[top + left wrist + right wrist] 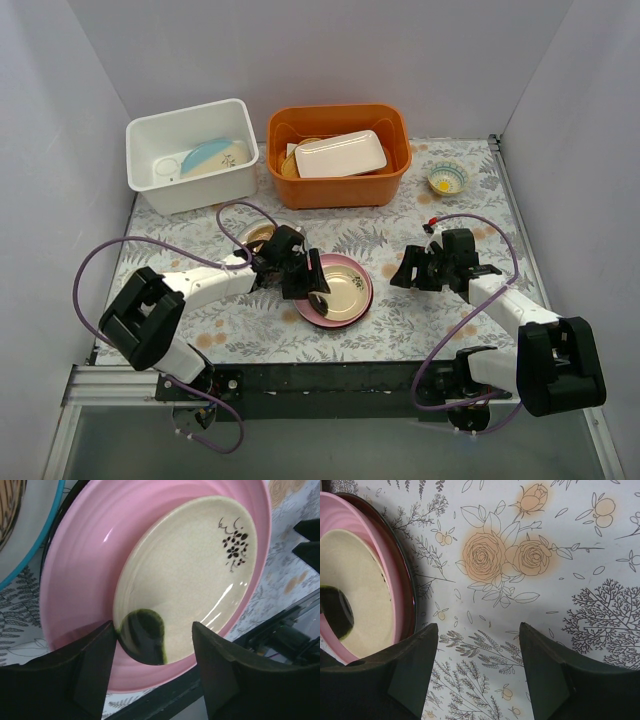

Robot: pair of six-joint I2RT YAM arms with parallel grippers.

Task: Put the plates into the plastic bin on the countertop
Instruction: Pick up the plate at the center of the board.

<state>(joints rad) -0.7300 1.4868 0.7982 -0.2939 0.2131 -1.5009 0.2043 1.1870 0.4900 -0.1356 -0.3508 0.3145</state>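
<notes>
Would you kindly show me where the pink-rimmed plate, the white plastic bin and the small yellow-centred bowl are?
pink-rimmed plate [345, 288], top view, on its cream centre.
white plastic bin [200, 190], top view, on its near wall.
yellow-centred bowl [447, 180], top view, on its yellow middle.

The left arm [200, 282] goes up from its base at the near left, bends at the elbow and reaches to the right, toward the middle. The left gripper [312, 293] is tilted downward, and in the wrist view its two dark fingers [95, 675] stand clearly apart. The right arm [510, 305] goes out from its base at the near right, bends and reaches to the left, also toward the middle. The right gripper [412, 272] is held low, its fingers [405, 675] wide apart, with nothing between them.
</notes>
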